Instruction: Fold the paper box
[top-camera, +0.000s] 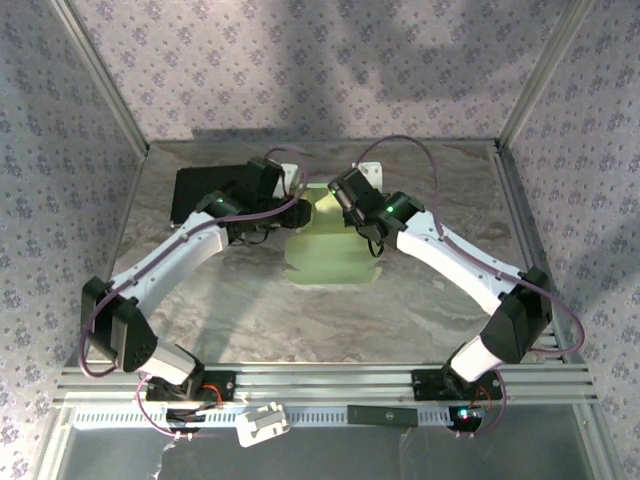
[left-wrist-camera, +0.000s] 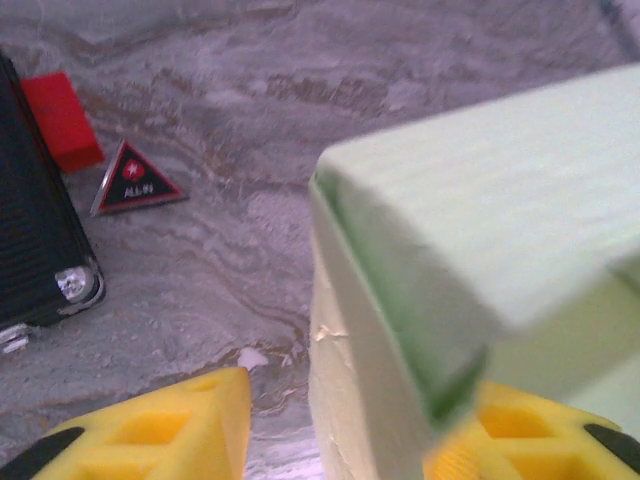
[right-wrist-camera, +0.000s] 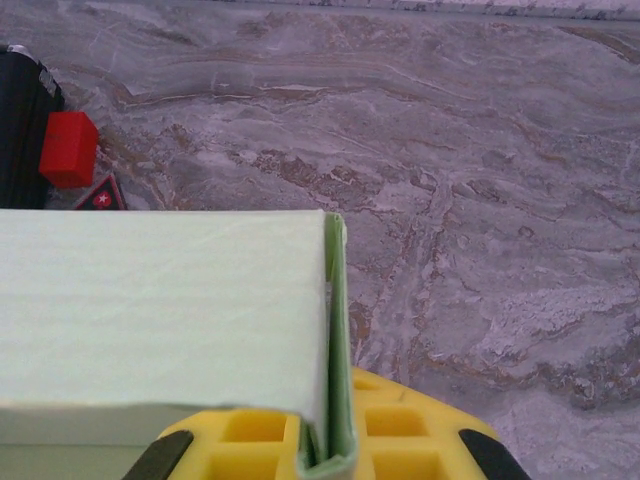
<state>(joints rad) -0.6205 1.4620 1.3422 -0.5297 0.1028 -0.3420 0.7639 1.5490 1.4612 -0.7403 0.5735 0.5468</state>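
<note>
1. The paper box (top-camera: 330, 250) stands mid-table, blocking the centre.
2. A black case (top-camera: 200, 190), red block (left-wrist-camera: 60, 120) and triangular badge (left-wrist-camera: 135, 180) crowd your far left.
3. You can pass over the table (top-camera: 300, 320) across its near half and right side.

I see a grey marbled table (top-camera: 330, 320) enclosed on three sides by walls (top-camera: 300, 60) with pale floral wallpaper. Aluminium posts (top-camera: 100, 70) rise at the far corners; a slotted aluminium rail (top-camera: 330, 382) edges the near side.
</note>
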